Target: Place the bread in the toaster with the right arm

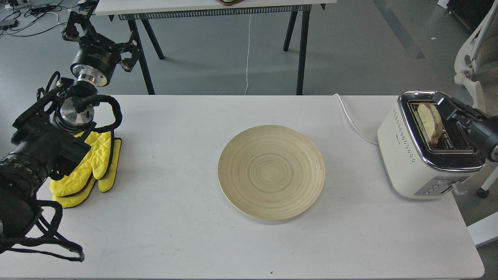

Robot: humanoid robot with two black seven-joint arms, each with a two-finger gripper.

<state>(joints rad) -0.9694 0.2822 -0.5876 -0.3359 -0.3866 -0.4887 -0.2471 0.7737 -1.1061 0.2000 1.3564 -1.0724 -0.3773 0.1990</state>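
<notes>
- White tabletop (175, 233) fills most of the frame, grey floor beyond.
- Round wooden plate (271, 172) sits at centre.
- Cream toaster (404, 155) stands at the right edge.
- Yellow oven mitts (91, 167) lie at left.
- Bread (429, 121) stands tilted in the toaster's slot.
- Right claw (443, 105) is open at the bread's upper edge.
- Left claw (83, 17), upper left: spread open.

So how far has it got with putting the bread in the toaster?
Nearly there. Done: the plate is bare, and the bread is already at the toaster, standing tilted in a slot with most of it sticking out. In hand: the right end effector is at the slice's upper edge; it is open. Left: letting the slice sink fully and withdrawing. The left end effector hangs idle beyond the table.
</notes>
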